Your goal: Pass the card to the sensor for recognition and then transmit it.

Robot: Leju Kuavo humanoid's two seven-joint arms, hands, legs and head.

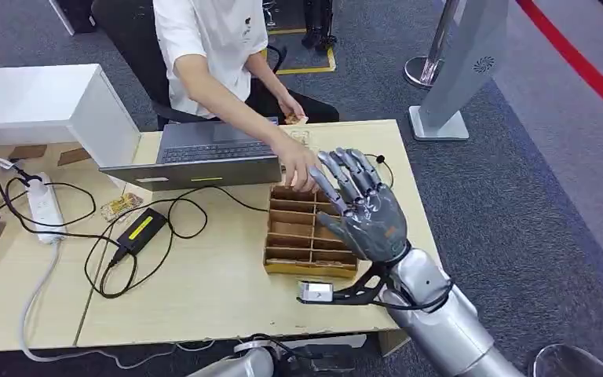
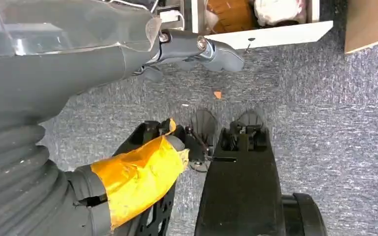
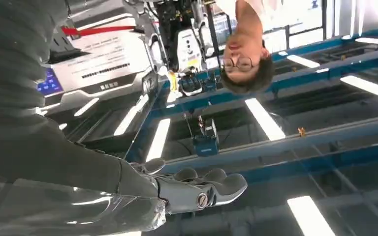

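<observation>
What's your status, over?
Right hand open, raised over the box. Left hand hanging low, empty. No card in either hand. Person's hand reaching at the box's far edge.

Pale matt wooden table [image 1: 204,298], cardboard divider tray [image 1: 302,243], glossy metallic fingers [image 1: 345,169].

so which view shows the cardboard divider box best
The head view: the cardboard divider box sits on the table with its compartments seen from above, partly hidden by the raised right hand. The left wrist view looks at carpet, the right wrist view at the ceiling.
</observation>
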